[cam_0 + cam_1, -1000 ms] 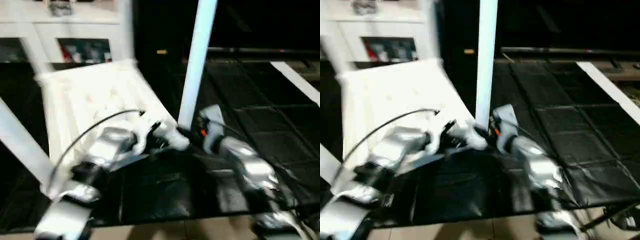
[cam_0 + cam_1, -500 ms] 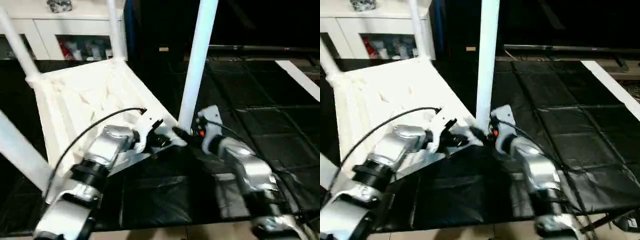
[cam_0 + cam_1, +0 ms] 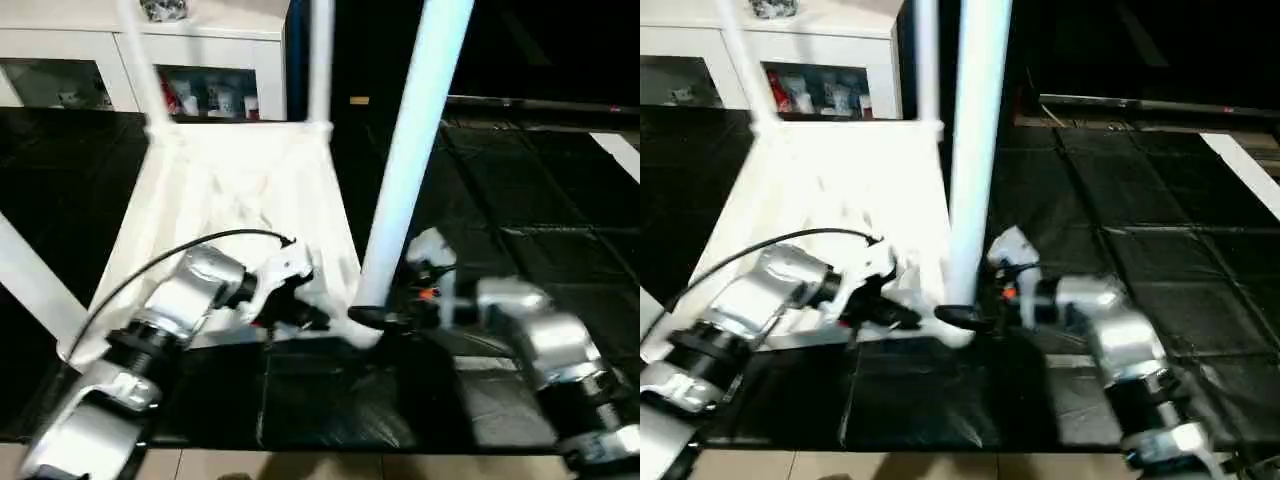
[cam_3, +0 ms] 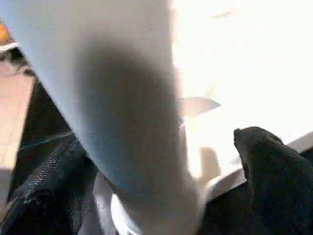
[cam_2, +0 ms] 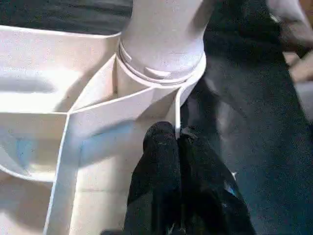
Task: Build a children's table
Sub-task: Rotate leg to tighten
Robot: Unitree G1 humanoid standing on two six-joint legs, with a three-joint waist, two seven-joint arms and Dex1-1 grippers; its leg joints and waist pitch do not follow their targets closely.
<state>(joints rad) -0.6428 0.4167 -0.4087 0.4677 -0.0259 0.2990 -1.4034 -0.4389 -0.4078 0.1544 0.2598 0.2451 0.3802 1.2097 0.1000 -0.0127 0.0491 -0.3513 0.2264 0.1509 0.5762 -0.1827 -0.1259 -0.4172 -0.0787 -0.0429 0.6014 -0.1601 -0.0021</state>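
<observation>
The white tabletop (image 3: pixel 230 190) lies upside down on the black mat, ribbed underside up. Legs stand in its corner sockets: the near right leg (image 3: pixel 410 160), two thin-looking far ones (image 3: pixel 320 60) (image 3: pixel 140 60), and a near left one (image 3: pixel 30 280). My left gripper (image 3: pixel 305 318) is shut on the tabletop's rim (image 5: pixel 176 105) just beside the near right socket. My right gripper (image 3: pixel 378 312) is open around the base of the near right leg (image 4: pixel 122 98). One finger (image 4: pixel 49 196) lies against the leg and the other (image 4: pixel 264 166) stands a little off it.
The black padded mat (image 3: pixel 540 200) spreads to the right, with a white strip (image 3: pixel 620 150) at its far right. A white cabinet with glass doors (image 3: pixel 220 50) stands behind the table. The mat's front edge and tan floor (image 3: pixel 300 465) run along the near side.
The tabletop has turned on the mat: its far end swung right, so its right edge now runs nearly straight away from me. Both grippers stayed at the near right corner. The camera also shifted.
</observation>
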